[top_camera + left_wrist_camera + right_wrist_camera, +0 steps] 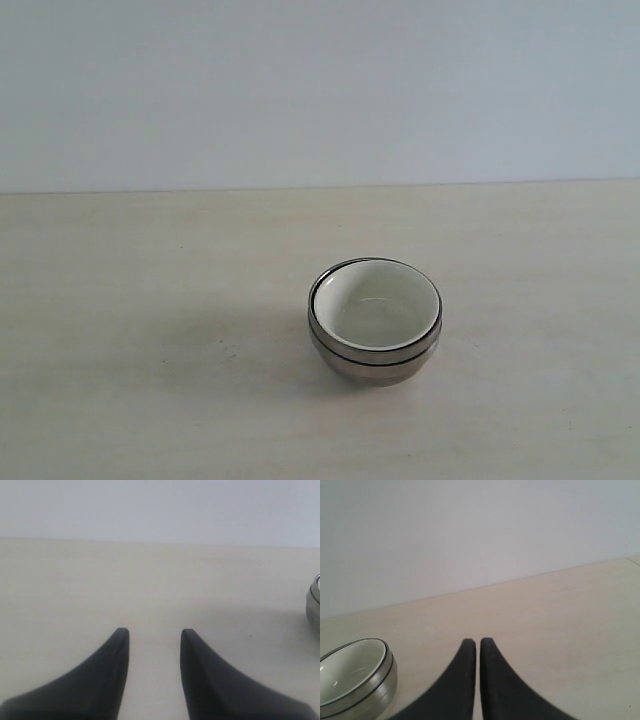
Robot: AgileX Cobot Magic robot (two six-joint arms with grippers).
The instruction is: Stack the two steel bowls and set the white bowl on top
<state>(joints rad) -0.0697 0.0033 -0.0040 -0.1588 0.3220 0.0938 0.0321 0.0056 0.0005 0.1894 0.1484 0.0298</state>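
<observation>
The two steel bowls (372,362) sit nested on the table, right of centre in the exterior view. The white bowl (374,303) rests inside them, its rim level with theirs. No arm shows in the exterior view. In the left wrist view my left gripper (152,632) stands open over bare table, and only an edge of the steel bowls (314,609) shows far off to one side. In the right wrist view my right gripper (477,642) is shut on nothing, with the stacked steel bowls (382,692) and the white bowl (350,670) off to one side, apart from it.
A pale wooden table (150,330) spreads all round the stack. A plain light wall (320,90) rises behind its far edge.
</observation>
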